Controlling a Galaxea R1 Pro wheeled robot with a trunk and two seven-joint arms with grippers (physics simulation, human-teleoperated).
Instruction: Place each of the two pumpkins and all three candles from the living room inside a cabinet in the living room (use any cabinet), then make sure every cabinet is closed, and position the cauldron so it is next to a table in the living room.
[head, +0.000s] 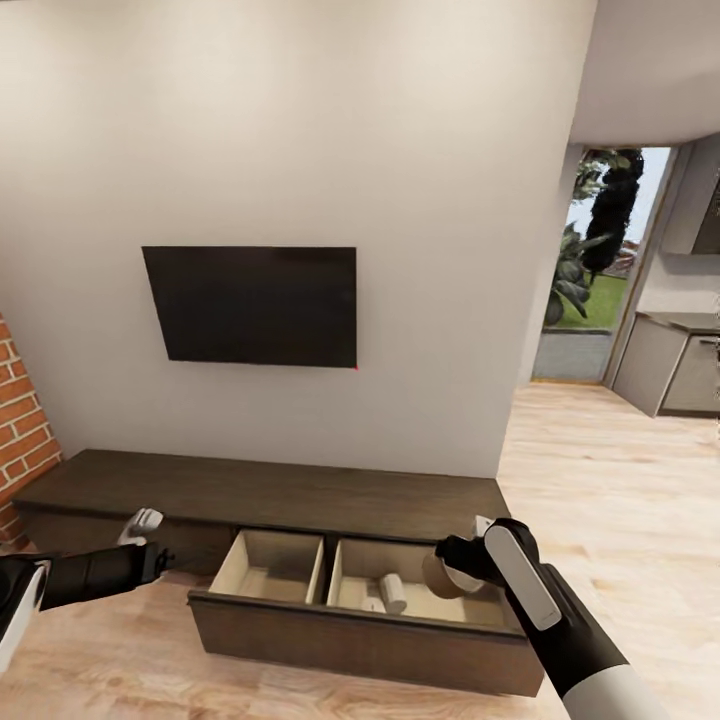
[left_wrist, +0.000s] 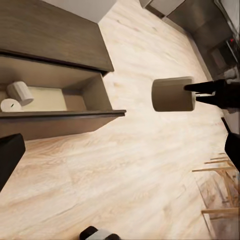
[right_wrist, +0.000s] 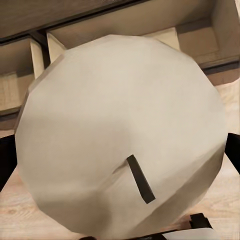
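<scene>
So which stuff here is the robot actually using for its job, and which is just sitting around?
For the job:
- candle held in the right pincer
- two candles lying in the right compartment of the open drawer
- dark-brown cabinet with its drawer pulled out

Just there:
- black TV on the wall
- brick wall
- left pincer, holding nothing

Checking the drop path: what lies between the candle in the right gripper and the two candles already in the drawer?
Nothing solid. In the head view the held candle hangs over the open drawer; only air separates it from the two candles lying inside.
</scene>
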